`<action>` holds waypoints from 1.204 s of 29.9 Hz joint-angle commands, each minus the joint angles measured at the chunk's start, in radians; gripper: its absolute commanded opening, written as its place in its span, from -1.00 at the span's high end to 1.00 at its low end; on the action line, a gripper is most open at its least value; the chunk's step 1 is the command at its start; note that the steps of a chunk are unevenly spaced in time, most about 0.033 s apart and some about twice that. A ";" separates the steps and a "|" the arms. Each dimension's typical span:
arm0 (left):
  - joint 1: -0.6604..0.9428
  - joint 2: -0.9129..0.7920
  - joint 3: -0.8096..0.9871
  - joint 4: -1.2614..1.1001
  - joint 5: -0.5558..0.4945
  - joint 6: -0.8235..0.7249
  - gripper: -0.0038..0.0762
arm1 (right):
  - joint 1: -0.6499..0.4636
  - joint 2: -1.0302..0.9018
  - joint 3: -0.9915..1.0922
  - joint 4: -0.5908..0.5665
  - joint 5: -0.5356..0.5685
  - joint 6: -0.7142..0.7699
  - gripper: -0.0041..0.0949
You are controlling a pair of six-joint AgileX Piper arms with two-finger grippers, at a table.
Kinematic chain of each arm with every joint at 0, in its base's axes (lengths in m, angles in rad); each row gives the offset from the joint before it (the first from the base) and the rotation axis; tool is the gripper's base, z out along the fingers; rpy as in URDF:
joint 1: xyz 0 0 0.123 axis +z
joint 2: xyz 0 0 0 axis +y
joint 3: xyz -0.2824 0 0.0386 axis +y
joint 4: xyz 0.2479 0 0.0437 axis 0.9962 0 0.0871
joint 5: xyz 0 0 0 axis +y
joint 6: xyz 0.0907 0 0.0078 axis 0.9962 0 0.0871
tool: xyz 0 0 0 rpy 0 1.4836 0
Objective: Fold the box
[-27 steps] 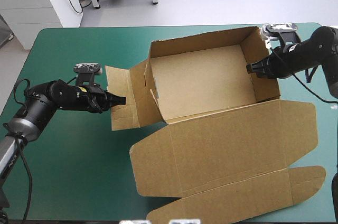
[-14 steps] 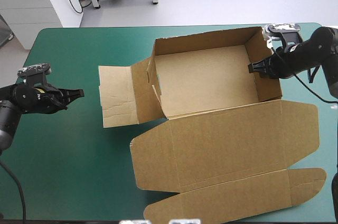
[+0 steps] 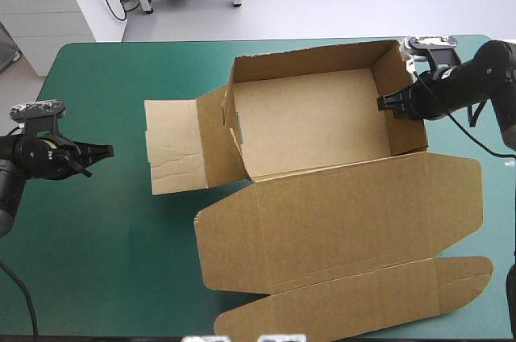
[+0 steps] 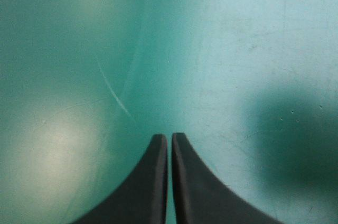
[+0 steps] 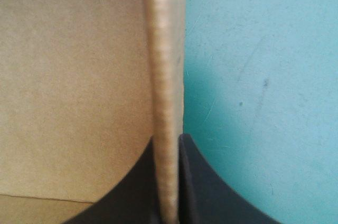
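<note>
Two things are cut short in the high view: the left arm runs off the picture's left side, and the outermost flap [image 3: 355, 302] of the box [image 3: 306, 124] reaches the near edge of the table [image 3: 113, 261], where its lowest corner is clipped. The box stands as an open brown tray toward the far middle of the table, walls raised. Its lid [image 3: 339, 221] sticks out above the teal-green cover [image 3: 121, 76] between the tray and the near edge. One side flap [image 3: 171, 148] sticks out in the air from the tray's left wall. The right arm's fingers [image 3: 385, 104] are clamped on the tray's right wall [image 3: 409, 136], one black finger inside the tray and one outside. In the right wrist view the wall's pale cut edge rises straight up between the two finger bases and hides where the tips meet; plain board fills one side of it and cover the other. The left arm's fingers [image 4: 156, 182] are pressed together with only a thin slit between them, and they hold nothing. They point toward the box from near the table's left edge, well apart from the side flap. Ahead of them the left wrist view shows only cover, with a soft dark shadow and a faint pale scratch. The tips do not touch the cover.
</note>
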 commanded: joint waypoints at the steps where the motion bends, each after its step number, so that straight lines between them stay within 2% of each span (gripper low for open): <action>1: 0.003 0.040 -0.027 -0.074 -0.064 0.025 0.86 | -0.009 -0.043 -0.026 0.058 -0.024 -0.008 0.96; 7: 0.003 0.163 -0.027 -0.241 -0.119 0.064 0.86 | -0.009 -0.044 -0.026 0.111 -0.020 -0.012 0.96; 12: 0.003 0.261 -0.027 -0.395 -0.099 0.159 0.86 | -0.009 -0.044 -0.026 0.176 -0.009 -0.047 0.96; 17: 0.003 0.288 -0.027 -0.616 -0.072 0.325 0.86 | -0.009 -0.044 -0.026 0.222 0.000 -0.077 0.96; 20: 0.003 0.289 -0.027 -0.841 -0.041 0.456 0.86 | -0.009 -0.044 -0.026 0.225 0.000 -0.081 0.96; 25: 0.003 0.289 -0.027 -1.161 0.078 0.688 0.86 | -0.009 -0.044 -0.026 0.221 -0.007 -0.083 0.96; 36: 0.003 0.289 -0.027 -1.461 0.426 0.831 0.87 | -0.009 -0.034 -0.026 0.198 -0.046 -0.071 0.96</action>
